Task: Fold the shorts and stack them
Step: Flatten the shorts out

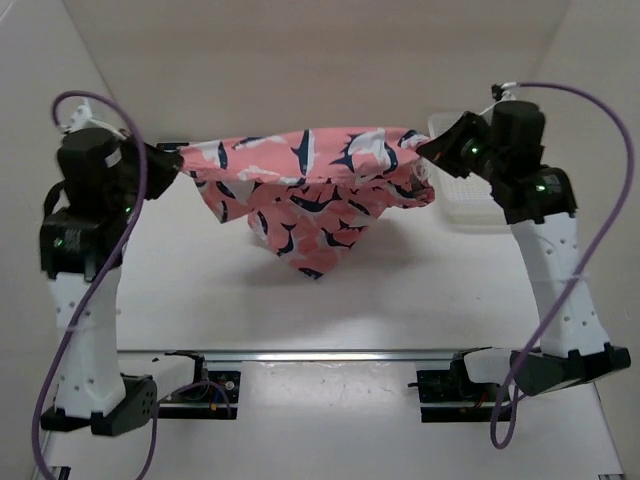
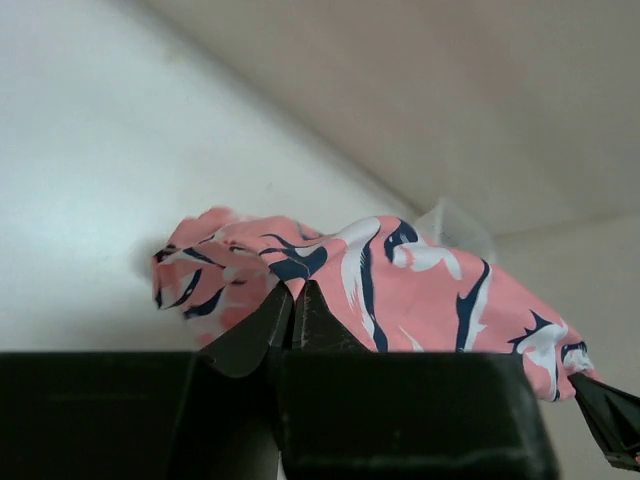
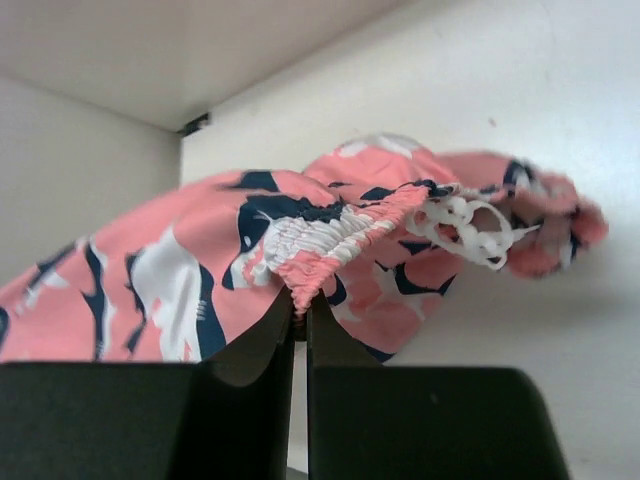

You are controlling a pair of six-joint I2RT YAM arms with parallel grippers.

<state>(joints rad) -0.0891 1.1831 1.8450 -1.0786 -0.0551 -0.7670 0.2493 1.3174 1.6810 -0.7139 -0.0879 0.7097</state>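
Observation:
The salmon-pink shorts (image 1: 310, 190) with navy-and-white shark prints hang stretched between both arms above the table, their lower part sagging to a point. My left gripper (image 1: 178, 160) is shut on the left end of the cloth; in the left wrist view its fingertips (image 2: 294, 290) pinch the fabric (image 2: 400, 290). My right gripper (image 1: 428, 148) is shut on the right end; in the right wrist view the gathered elastic waistband (image 3: 330, 240) sits between the closed tips (image 3: 300, 305), and a white drawstring (image 3: 465, 225) dangles to the right.
A white plastic mesh basket (image 1: 470, 205) stands at the back right, behind and below the right gripper. White walls close off the back and both sides of the white table (image 1: 330, 310). The arm bases (image 1: 200, 385) sit at the near edge.

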